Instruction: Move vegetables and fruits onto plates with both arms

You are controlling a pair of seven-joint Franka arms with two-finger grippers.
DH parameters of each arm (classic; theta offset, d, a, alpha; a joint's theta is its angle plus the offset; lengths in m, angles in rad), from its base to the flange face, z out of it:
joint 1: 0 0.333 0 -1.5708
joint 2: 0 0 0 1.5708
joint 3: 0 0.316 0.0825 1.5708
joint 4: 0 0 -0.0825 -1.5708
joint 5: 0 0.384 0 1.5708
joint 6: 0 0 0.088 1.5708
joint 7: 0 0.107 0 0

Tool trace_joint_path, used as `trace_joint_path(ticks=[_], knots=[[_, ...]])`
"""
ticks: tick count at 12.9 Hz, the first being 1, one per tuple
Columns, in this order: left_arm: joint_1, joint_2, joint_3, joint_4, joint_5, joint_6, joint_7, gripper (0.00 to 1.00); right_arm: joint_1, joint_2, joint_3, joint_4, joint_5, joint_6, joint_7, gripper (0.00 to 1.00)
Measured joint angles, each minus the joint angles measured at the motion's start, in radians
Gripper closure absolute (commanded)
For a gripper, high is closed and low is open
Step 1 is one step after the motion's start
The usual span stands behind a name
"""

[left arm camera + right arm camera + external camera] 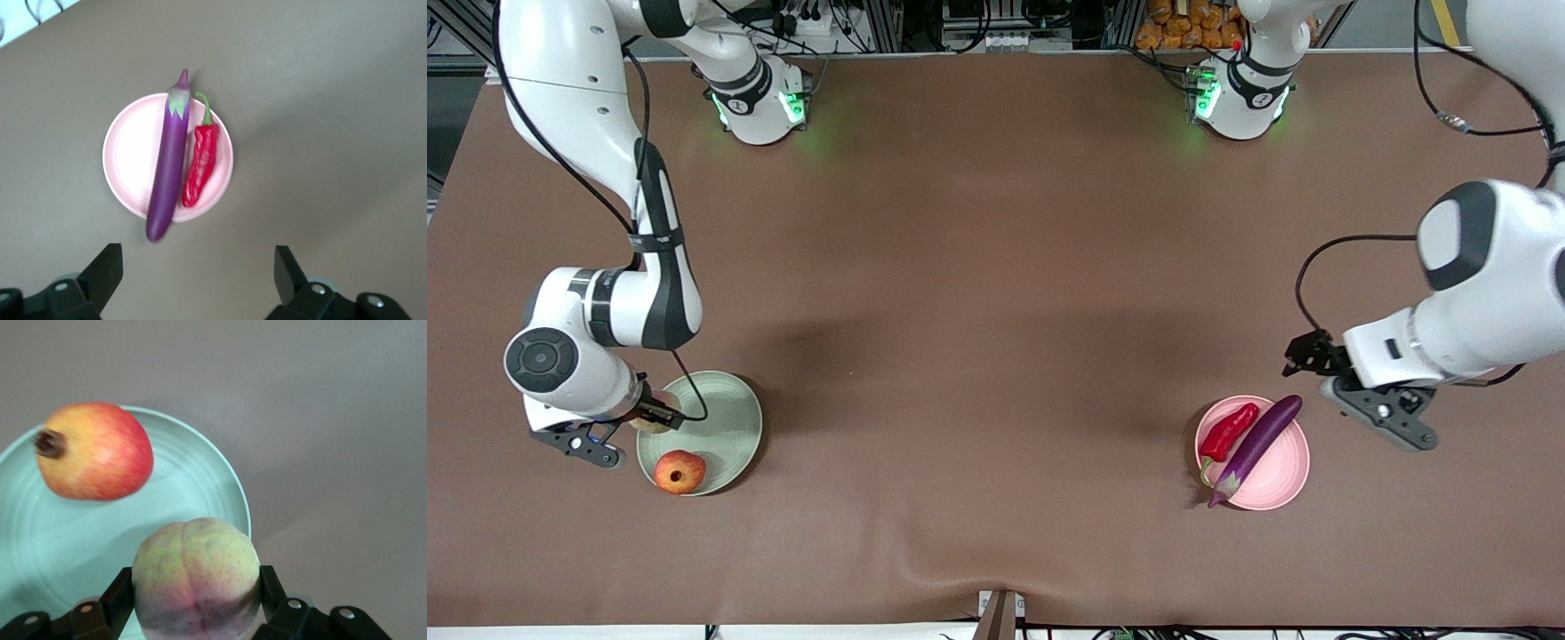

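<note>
Brown cloth covers the surface [996,311]. The right tool [195,613] grips the peach [196,577] over the green plate [729,418], where the red fruit [679,471] lies (crown sideways). The left tool [199,267], spread wide, hangs near the pink plate [1282,467] holding eggplant [1256,449] and chili [1227,431]. No writing is readable.

Peach [195,577] (pincer-held) over green plate [200,487]; eggplant [1256,449] on pink.

Front view: high, facing the robot bases, whole table [996,267]. Left wrist view: downward over pink plate [127,160]. Right wrist view: close over green plate [200,493]. Both plates shared with front view.
</note>
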Motion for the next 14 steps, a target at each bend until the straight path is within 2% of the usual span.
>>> trace_joint_path(ticks=[1, 4, 7, 10, 12, 14], knots=[[0.0, -0.014, -0.001, 0.035, -0.006, -0.065, -0.047, 0.0, 0.001, 0.001, 0.005, -0.025, 0.0, 0.036, 0.0, 0.0], [-0.001, -0.082, -0.01, 0.066, -0.011, -0.159, -0.276, 0.0, 0.007, 0.004, 0.015, -0.085, 0.0, 0.121, 0.0, 0.0], [-0.01, -0.185, -0.02, 0.068, -0.011, -0.231, -0.465, 0.0, 0.009, -0.025, 0.015, -0.085, 0.0, 0.109, -0.068, 0.0], [-0.002, -0.252, -0.008, 0.067, 0.031, -0.298, -0.465, 0.0, 0.01, -0.14, 0.015, -0.08, 0.015, -0.043, -0.242, 0.0], [0.004, -0.268, 0.0, 0.068, 0.057, -0.333, -0.449, 0.0, 0.01, -0.239, 0.015, -0.079, 0.074, -0.189, -0.363, 0.0], [-0.011, -0.303, 0.039, 0.064, 0.058, -0.345, -0.441, 0.0, 0.009, -0.334, 0.015, -0.078, 0.103, -0.331, -0.449, 0.0]])
